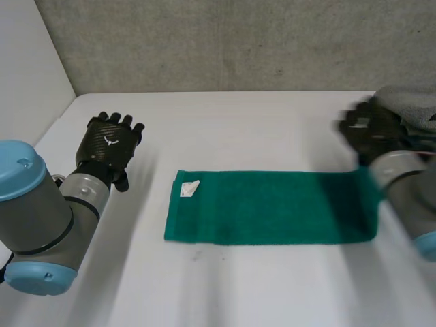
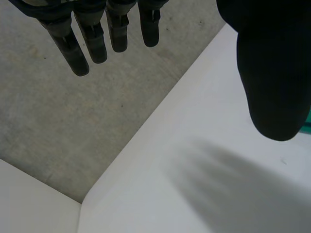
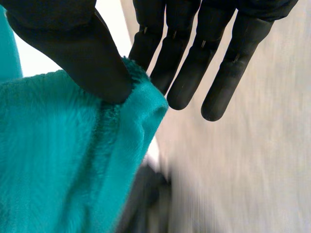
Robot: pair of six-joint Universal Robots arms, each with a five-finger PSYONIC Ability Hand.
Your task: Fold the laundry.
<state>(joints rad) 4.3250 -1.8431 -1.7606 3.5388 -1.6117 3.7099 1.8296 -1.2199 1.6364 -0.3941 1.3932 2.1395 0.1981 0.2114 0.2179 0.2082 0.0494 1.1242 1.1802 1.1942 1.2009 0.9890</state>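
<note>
A green towel (image 1: 266,208) lies as a long strip across the white table (image 1: 259,129), with a white tag (image 1: 189,188) near its left end. My right hand (image 1: 371,133) is over the towel's right end. In the right wrist view its thumb (image 3: 73,48) presses the towel's edge (image 3: 58,160) against straight fingers (image 3: 189,63), pinching the cloth. My left hand (image 1: 109,146) hovers left of the towel, apart from it. Its fingers (image 2: 92,39) are straight and hold nothing.
A grey cloth (image 1: 409,105) is heaped at the table's far right, just behind my right hand. A grey wall (image 1: 225,41) runs along the table's back edge, and a white side panel (image 1: 27,68) stands at the left.
</note>
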